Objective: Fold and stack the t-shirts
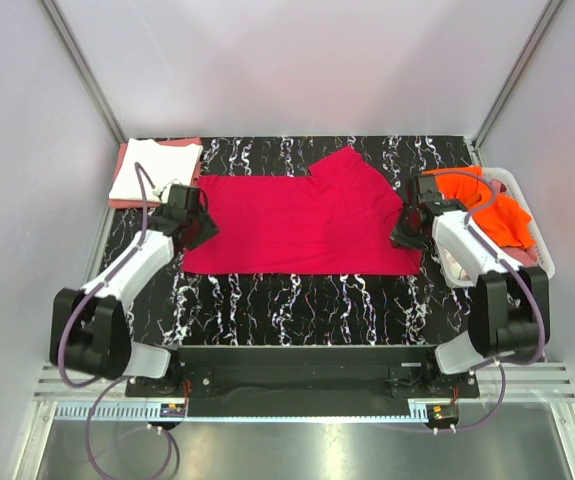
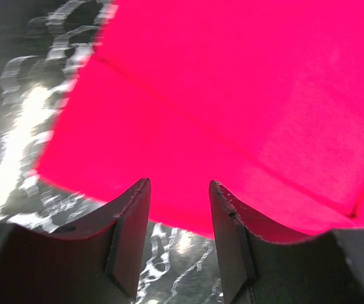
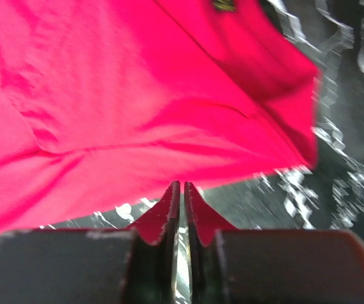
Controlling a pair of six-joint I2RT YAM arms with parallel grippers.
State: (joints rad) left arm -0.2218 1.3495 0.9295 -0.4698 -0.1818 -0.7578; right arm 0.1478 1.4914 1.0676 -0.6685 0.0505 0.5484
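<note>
Table (image 1: 297, 300): black with white veins, a bare strip nearest the arm bases.
Left gripper (image 2: 180, 183): jaws apart, nothing between them, tips at the left hem of the crimson-red t-shirt (image 1: 297, 225).
Right gripper (image 3: 182, 185): jaws all but together with a thin slit; at the shirt's right edge; pinched cloth cannot be told.
Crimson-red t-shirt: spread flat mid-table between both grippers.
Orange t-shirt (image 1: 502, 215): crumpled in the white basket (image 1: 542, 255), right side.
White t-shirt (image 1: 152, 168): folded atop the salmon-pink t-shirt (image 1: 182, 144), far left corner.
</note>
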